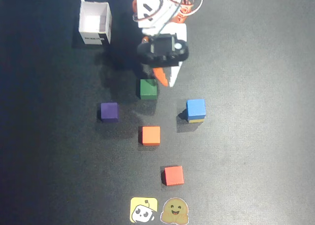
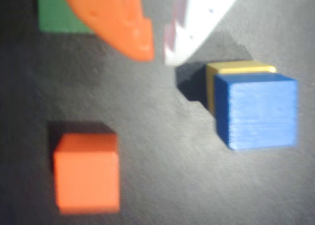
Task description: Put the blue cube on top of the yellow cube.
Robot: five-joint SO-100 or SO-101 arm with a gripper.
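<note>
Overhead view shows the small matte blue cube already resting atop the pale yellow cube, right of and beyond the orange-and-white gripper. Its jaws hold nothing, nearly closed above the green cube.

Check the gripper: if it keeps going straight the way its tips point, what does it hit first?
Probably bare table. In the overhead view the gripper points down the picture, into the gap between the green cube and the blue cube. Its height above the table is unclear.

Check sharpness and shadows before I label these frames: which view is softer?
Wrist view: the claw fingers are blurred and the orange cube is soft. Overhead view: sharper but dim, and the blue cube casts its shadow leftward.
</note>
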